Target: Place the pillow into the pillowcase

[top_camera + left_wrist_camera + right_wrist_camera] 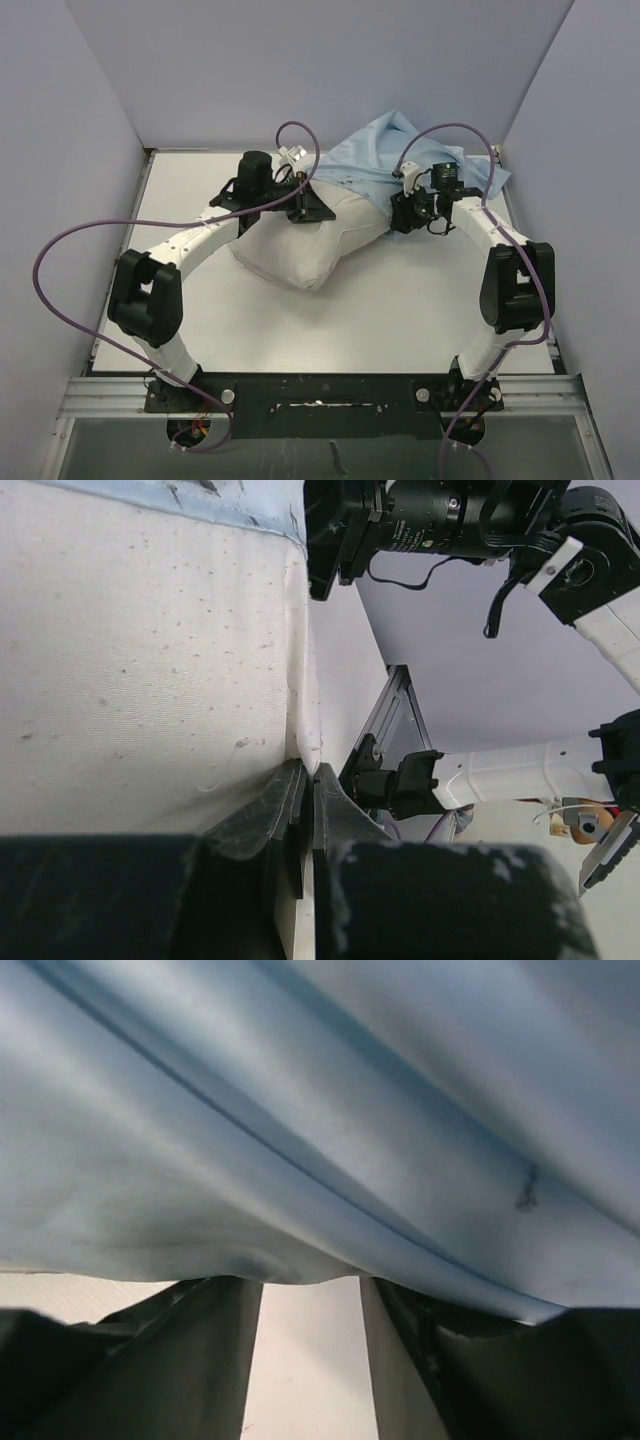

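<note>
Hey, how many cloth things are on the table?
2: the off-white pillow at the centre, and the light blue pillowcase behind it, draped over its far end. More may hide underneath.

Light blue pillowcase (300, 1110) fills the frame from 9 through 12 to 3 o'clock, smooth, close to the lens and partly blurred. One long fold (250, 1135) runs diagonally from 10 down toward 4. Small dark mark (525, 1190) on the cloth at 3. Right gripper (310, 1295) at 6, its two dark fingers (180, 1360) at 7 and 5, spread apart, the cloth's lower edge draped over both tips. Pale surface (310, 1370) shows in the gap at 6; can't tell what it is.
</note>
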`<state>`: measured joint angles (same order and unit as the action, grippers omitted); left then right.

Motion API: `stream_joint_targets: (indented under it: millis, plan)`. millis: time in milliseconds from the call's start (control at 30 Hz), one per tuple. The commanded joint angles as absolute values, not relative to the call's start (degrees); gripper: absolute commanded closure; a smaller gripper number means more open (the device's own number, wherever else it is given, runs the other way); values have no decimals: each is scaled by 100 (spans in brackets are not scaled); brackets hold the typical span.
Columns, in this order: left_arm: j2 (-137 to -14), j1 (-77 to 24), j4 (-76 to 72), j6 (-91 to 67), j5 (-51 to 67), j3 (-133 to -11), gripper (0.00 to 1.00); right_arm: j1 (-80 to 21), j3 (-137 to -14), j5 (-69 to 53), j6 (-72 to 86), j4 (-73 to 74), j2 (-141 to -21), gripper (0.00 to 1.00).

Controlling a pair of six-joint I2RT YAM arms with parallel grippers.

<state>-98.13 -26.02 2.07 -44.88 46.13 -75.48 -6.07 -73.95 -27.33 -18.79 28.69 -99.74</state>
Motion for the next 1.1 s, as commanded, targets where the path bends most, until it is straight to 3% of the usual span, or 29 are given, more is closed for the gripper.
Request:
stream_joint_targets:
  millis: [0, 67, 167, 467, 633, 733, 867, 967, 1067]
  plan:
    - [-9122, -2567, -610, -4712, 4868, -7649, 100, -637, -7575, -2713, -1646, 2517, -9860, 69]
    - [-9102, -2566, -644, -4751, 4869, -7625, 100, -634, -7583, -2873, -1763, 2610, -9708, 87]
    - [-9087, -2558, -672, -4777, 4869, -7616, 100, -569, -7783, -3412, -2145, 3045, -9387, 100]
    - [-9364, -2559, -802, -4941, 4975, -7950, 100, -747, -10218, -6049, -2186, 4366, -9357, 100]
    - [-9418, -2558, -1269, -5316, 5058, -8115, 100, -1458, -11975, -6866, -2346, 4801, -9790, 100]
    - [-9274, -2506, -1382, -5387, 4896, -7957, 100, -1834, -12003, -7141, -2533, 4958, -9799, 100]
    - [-9013, -2219, -1929, -5724, 4560, -6990, 100, -2198, -11067, -6092, -2641, 4874, -9715, 100]
    - [-8957, -1992, -2597, -6180, 4409, -6149, 100, -2224, -10679, -5556, -2651, 4848, -9712, 91]
    - [-8961, -1868, -2776, -6305, 4352, -5630, 100, -2149, -10593, -5856, -2967, 5088, -9560, 67]
